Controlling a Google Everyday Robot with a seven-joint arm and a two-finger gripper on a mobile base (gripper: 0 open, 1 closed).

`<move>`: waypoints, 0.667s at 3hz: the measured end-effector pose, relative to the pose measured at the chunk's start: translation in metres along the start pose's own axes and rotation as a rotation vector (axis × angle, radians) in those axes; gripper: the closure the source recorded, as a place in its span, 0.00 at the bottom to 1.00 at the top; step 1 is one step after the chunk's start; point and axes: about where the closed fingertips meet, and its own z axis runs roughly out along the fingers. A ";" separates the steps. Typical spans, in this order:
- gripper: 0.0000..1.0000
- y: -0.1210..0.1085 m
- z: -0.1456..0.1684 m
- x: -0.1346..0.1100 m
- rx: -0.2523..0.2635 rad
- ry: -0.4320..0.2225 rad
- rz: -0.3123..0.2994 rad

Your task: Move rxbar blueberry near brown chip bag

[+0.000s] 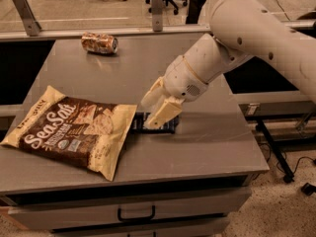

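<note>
The rxbar blueberry [170, 125] is a small flat dark navy bar. It lies low on the grey table [217, 147], just right of the brown chip bag [74, 130], close to the bag's right edge. My gripper [156, 107] comes down from the white arm at the upper right and is opening over the bar. Its cream fingers [163, 113] cover the bar's middle. The chip bag is large and flat, with a dark brown centre, cream edges and white "Sea Salt" lettering. It lies at the table's front left.
A brownish drink can [99, 42] lies on its side at the table's back left. A drawer with a dark handle [136, 214] runs under the front edge. A railing and an office chair stand behind the table.
</note>
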 end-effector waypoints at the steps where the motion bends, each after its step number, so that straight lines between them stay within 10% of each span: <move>1: 0.00 -0.002 -0.001 -0.003 0.004 0.003 0.003; 2: 0.00 -0.022 -0.023 0.001 0.081 0.031 0.004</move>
